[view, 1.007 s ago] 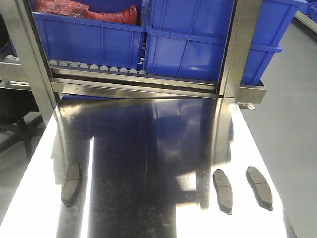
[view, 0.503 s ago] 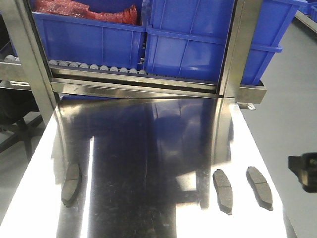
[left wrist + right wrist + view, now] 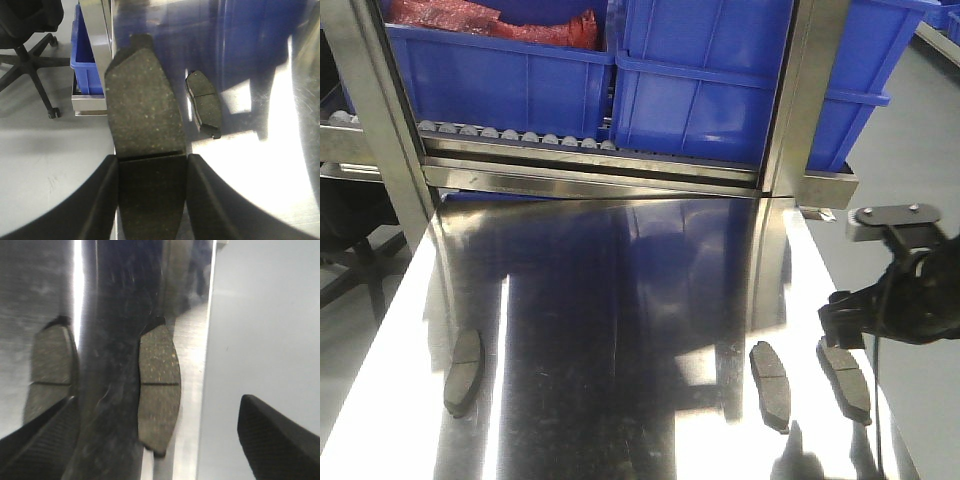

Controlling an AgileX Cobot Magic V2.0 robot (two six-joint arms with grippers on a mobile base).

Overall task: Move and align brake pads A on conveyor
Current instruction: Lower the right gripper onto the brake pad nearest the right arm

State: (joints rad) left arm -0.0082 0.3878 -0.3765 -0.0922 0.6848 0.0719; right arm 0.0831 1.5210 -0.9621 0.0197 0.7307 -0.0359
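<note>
Front view. Finds three pads flat on the steel table (image 3: pixel 620 330). Left brake pad (image 3: pixel 463 372) just inside the left edge. Middle brake pad (image 3: pixel 770 385) and right brake pad (image 3: pixel 845 378) side by side near the right edge, not touching. Wide stretch of table between left and middle pads. Far side closed off by roller rack (image 3: pixel 520 135) and blue bins (image 3: pixel 700 90). Right gripper (image 3: pixel 842 322) above the right brake pad's far end; opening unreadable here.

Left wrist. Shows left gripper (image 3: pixel 152 165) clamped on the held brake pad (image 3: pixel 142 115), fingers (image 3: pixel 97 200) against both sides. Held pad overlaps the table's left edge; floor (image 3: pixel 50 150) and office chair (image 3: pixel 25 30) beyond. Left brake pad (image 3: pixel 203 102) on the table just to the right.

Right wrist. Fingers (image 3: pixel 277 435) spread wide, gripping nothing. Right brake pad (image 3: pixel 159 387) between them, close along the table's right edge. One finger overlaps the middle brake pad (image 3: pixel 50 372), the other over floor.
</note>
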